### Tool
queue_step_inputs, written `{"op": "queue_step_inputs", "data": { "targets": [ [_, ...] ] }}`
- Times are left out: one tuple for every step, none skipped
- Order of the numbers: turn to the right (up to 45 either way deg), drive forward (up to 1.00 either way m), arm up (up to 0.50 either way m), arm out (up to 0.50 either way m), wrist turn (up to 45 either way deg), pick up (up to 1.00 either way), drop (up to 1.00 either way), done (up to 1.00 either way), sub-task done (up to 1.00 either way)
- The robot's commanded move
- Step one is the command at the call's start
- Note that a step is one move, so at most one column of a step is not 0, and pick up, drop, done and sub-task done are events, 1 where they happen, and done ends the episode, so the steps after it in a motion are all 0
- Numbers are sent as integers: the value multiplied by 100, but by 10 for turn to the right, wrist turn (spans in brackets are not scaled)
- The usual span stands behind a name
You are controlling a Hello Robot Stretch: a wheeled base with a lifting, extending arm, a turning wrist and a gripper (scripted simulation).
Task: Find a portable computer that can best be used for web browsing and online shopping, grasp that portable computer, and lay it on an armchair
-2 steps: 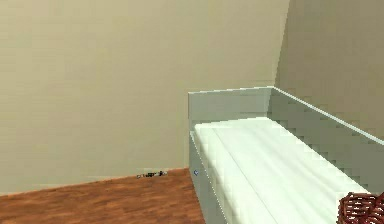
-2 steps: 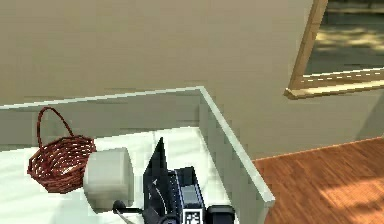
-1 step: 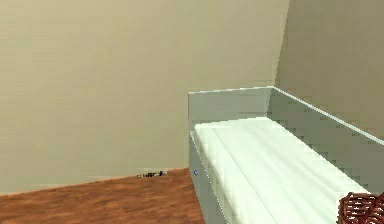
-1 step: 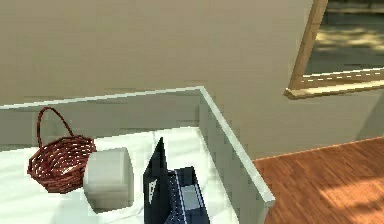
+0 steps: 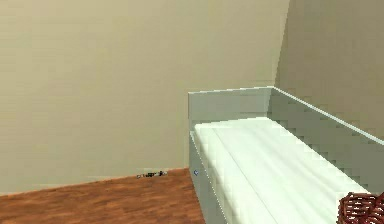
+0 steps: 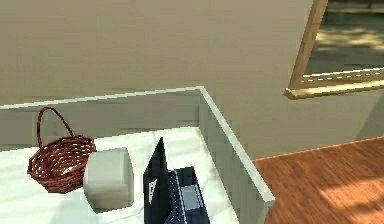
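Reaching for the laptop (image 6: pixel 170 192) is where trouble would most likely start, judging by how it lies. It sits opened on the bed (image 6: pixel 130 140), its dark screen raised, at the arm side view's lower edge. A pale blocky cushion (image 6: pixel 108 178) is just beside it and the bed's grey side rail (image 6: pixel 238 150) is near. A grip taken on the thin screen could fold the hinge or let the machine swing. A soft mattress may give under any push, tipping it. A careless approach could shove the cushion into the wicker basket (image 6: pixel 58 162), or catch the rail. How the hand stands, and whether it has hold of anything, cannot be told. A long carry to an armchair adds the chance of a slip.
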Motion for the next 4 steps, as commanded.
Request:
{"op": "queue_step_inputs", "data": {
  "targets": [
    [0, 0, 10, 0, 0, 0, 0, 0, 0],
    [-450, 0, 0, 0, 0, 0, 0, 0, 0],
    [-450, 0, 0, 0, 0, 0, 0, 0, 0],
    [-120, 0, 0, 0, 0, 0, 0, 0, 0]
  ]
}}
